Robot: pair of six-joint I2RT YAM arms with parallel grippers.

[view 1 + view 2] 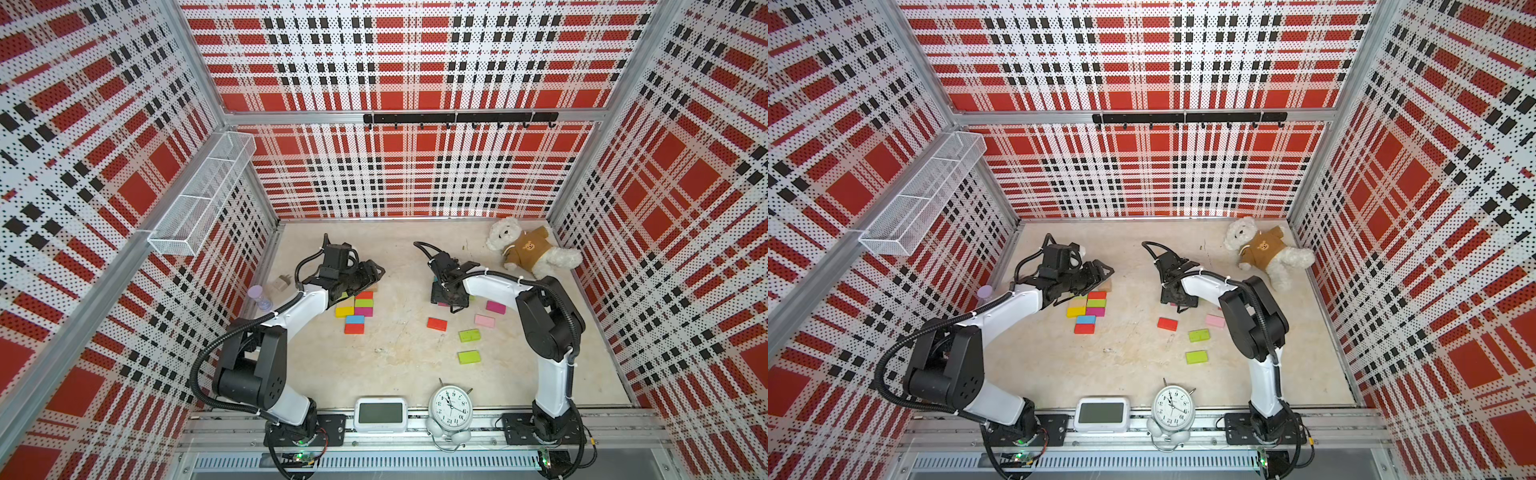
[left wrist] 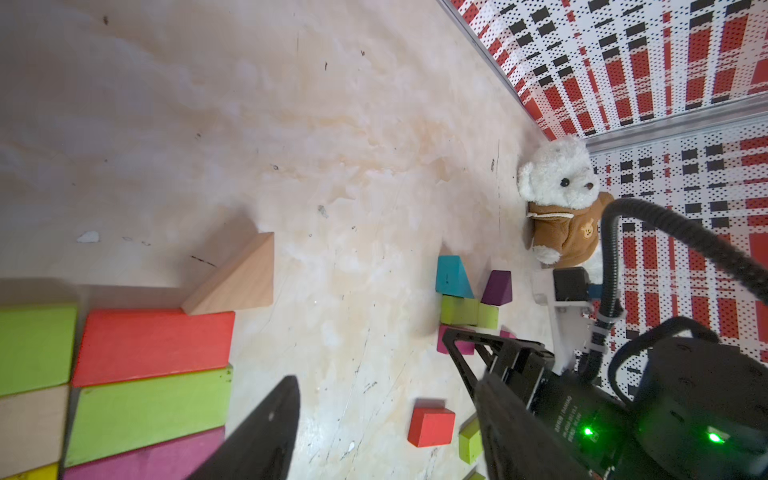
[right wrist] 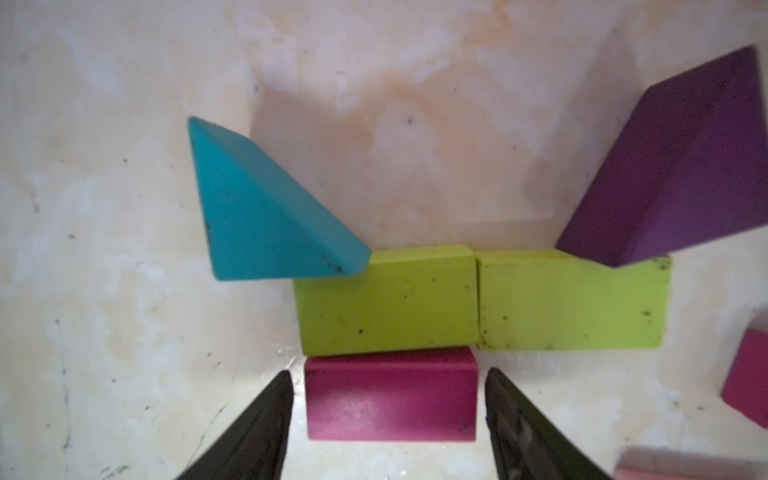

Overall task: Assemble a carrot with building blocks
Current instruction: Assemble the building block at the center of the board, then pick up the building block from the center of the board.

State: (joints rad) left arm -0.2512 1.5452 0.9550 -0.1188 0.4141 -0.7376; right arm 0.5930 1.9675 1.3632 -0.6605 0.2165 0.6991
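In the right wrist view a magenta block (image 3: 390, 395) lies flat against one of two lime blocks (image 3: 386, 299) set end to end. A teal wedge (image 3: 257, 216) and a purple wedge (image 3: 681, 174) lean on the lime pair's far corners. My right gripper (image 3: 387, 374) straddles the magenta block, open, with a gap on each side. My left gripper (image 2: 386, 378) is open and empty above a packed cluster of coloured blocks (image 1: 355, 311), which has a wood wedge (image 2: 237, 278) at its far end. Loose red (image 1: 436, 323), pink (image 1: 485, 321) and lime (image 1: 469, 335) blocks lie on the table.
A teddy bear (image 1: 528, 247) lies in the back right corner. An alarm clock (image 1: 451, 405) and a white screen device (image 1: 380, 414) stand at the front edge. A lilac hourglass (image 1: 259, 297) and a beige plug (image 1: 282, 284) sit by the left wall.
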